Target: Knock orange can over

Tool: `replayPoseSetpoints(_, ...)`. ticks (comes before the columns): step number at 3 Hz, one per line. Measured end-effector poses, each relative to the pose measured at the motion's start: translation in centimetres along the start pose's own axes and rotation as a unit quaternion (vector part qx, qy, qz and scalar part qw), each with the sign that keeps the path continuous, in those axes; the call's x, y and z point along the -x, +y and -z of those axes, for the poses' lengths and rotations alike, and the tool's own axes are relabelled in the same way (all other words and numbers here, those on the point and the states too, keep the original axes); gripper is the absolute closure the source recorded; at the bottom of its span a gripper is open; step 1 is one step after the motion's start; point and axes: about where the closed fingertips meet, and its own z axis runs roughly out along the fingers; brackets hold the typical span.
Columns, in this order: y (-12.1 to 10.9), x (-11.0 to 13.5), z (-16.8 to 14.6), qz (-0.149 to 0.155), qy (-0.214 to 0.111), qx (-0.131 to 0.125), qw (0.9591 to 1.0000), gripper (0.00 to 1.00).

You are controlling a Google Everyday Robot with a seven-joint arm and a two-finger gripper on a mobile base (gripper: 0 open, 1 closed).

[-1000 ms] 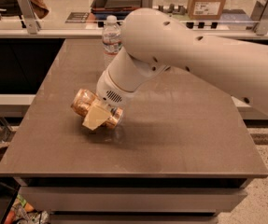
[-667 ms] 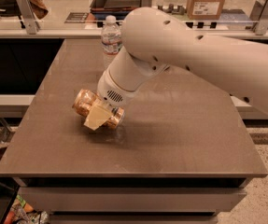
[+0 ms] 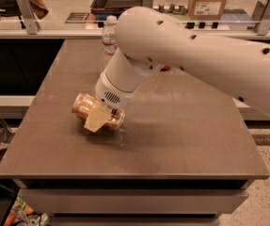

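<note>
The orange can [image 3: 83, 106] is pale orange-gold and lies on its side on the brown table [image 3: 181, 126], left of centre, with its length running from back left to front right. My gripper [image 3: 98, 117] is right at the can, reaching down over its middle from the white arm [image 3: 181, 46]. The gripper's tan part covers the can's front side. The can's top and lettering are not visible.
A clear water bottle [image 3: 109, 34] stands at the table's back edge, just behind the arm. A sliver of something red-orange [image 3: 165, 68] shows under the arm. A counter with a cardboard box [image 3: 209, 1] runs behind the table.
</note>
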Motion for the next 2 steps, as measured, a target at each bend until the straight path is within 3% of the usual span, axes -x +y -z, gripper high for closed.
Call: replayPoseSetpoints(2,0.13,0.01,0.19,0.001,-0.002,-0.003,1.0,0.35)
